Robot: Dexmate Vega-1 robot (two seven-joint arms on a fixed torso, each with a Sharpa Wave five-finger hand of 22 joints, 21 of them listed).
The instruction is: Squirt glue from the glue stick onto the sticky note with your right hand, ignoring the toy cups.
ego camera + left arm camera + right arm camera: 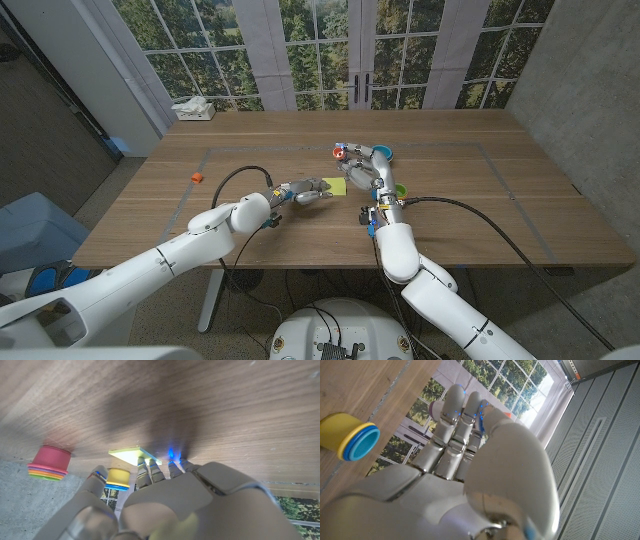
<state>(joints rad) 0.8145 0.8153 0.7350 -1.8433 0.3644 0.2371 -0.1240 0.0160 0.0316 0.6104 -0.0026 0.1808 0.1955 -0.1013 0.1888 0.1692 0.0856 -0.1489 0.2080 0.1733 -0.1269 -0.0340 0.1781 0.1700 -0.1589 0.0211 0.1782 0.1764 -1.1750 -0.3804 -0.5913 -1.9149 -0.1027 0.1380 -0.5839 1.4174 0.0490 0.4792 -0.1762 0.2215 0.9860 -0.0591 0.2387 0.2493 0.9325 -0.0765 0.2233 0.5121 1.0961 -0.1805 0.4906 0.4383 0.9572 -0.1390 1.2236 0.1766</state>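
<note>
A yellow sticky note (334, 186) lies mid-table, and it also appears in the left wrist view (134, 454). My left hand (305, 192) reaches in from the left, its fingertips (145, 466) at the note's near edge, holding nothing. Just behind the note is my right hand (360, 162), gripping the glue stick (340, 153); the stick's orange-red end points up. In the right wrist view the curled fingers (462, 415) wrap the stick, and its orange end (507, 414) peeks out beside them.
A yellow toy cup with a blue rim (385, 155) (347, 437) stands right of my right hand. A green-rimmed cup (400, 190) sits nearer me. A pink-red cup stack (49, 462) stands right of the note. A small orange piece (197, 177) and a tissue box (193, 110) lie far left.
</note>
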